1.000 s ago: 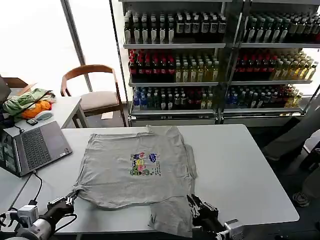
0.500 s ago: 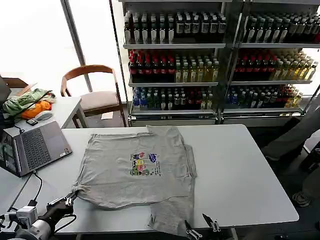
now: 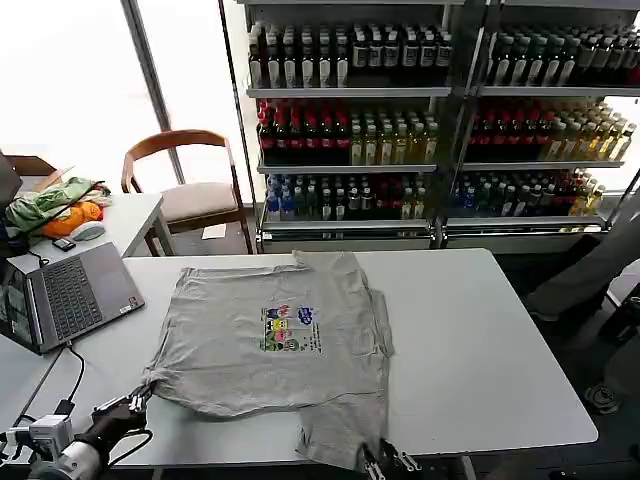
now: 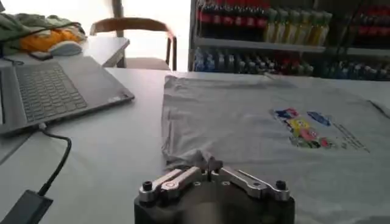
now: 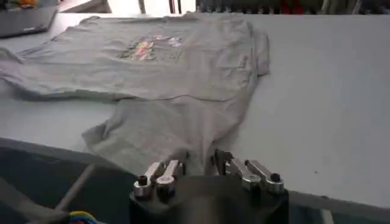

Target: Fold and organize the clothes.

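- The shirt (image 3: pixel 275 340) lies spread flat on the white table (image 3: pixel 480 340), chest print facing up, collar end toward the right
- The collar of the shirt lies along the right side; one sleeve forms a flap that reaches the near table edge
- Left gripper (image 3: pixel 138 398) sits at the near left corner of the shirt – its fingers are closed together on a pinch of the shirt's edge; in the left wrist view the two fingertips meet at the cloth (image 4: pixel 208 168)
- Right gripper (image 3: pixel 385 462) is at the near table edge, at the tip of the hanging flap; in the right wrist view the cloth edge is just at its fingers – whether it has hold of the cloth cannot be told
- A laptop (image 3: pixel 65 295) stands open on the left end of the table, well apart from the shirt, with a cable running toward the near edge
- A green-and-orange cloth bundle (image 3: pixel 55 205) rests on a second table behind the laptop
- A wooden chair (image 3: pixel 190 190) stands beyond the table, near the window
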Action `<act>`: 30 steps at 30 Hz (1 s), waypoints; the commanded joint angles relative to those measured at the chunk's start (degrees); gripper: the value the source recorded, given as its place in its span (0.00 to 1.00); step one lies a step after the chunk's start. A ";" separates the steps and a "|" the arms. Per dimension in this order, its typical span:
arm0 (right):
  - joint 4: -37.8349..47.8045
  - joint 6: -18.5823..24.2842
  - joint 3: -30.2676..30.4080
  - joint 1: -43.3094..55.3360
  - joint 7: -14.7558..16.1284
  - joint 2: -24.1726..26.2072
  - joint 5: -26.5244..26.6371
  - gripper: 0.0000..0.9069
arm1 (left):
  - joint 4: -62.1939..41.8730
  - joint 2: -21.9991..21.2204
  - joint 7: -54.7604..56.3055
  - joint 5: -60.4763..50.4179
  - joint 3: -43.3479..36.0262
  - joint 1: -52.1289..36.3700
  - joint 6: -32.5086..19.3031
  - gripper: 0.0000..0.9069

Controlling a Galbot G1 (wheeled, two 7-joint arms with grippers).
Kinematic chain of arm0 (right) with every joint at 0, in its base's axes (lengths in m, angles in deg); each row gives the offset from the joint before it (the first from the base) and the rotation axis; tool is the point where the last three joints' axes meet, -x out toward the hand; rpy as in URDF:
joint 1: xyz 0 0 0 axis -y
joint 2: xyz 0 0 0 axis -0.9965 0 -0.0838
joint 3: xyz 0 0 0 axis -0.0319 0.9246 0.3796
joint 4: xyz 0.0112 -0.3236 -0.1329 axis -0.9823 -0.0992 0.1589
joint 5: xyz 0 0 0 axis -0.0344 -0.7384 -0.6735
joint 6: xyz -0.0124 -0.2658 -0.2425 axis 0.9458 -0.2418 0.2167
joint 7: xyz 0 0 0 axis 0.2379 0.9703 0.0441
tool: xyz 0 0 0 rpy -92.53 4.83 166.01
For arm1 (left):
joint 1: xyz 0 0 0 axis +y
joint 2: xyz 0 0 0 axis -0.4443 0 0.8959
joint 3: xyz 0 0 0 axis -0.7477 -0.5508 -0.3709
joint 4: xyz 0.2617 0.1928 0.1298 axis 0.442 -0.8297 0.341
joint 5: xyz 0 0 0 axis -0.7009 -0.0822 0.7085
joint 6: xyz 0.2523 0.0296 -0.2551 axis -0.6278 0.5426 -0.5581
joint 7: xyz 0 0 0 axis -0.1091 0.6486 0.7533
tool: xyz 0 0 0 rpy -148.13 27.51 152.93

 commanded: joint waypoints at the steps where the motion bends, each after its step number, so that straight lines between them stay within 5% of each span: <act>1: 1.65 -0.50 1.84 1.22 -0.01 -1.04 -0.23 0.00 | -0.01 0.01 -0.04 0.07 0.05 -0.03 0.00 0.00; 14: -5.40 2.23 -1.99 -0.87 1.99 1.76 0.75 0.00 | -1.12 1.29 0.08 0.71 0.87 -0.41 0.02 0.00; 30: -4.68 2.00 -7.05 10.70 0.92 -0.16 9.32 0.00 | -5.46 5.86 0.12 2.94 -0.85 -5.05 0.04 0.00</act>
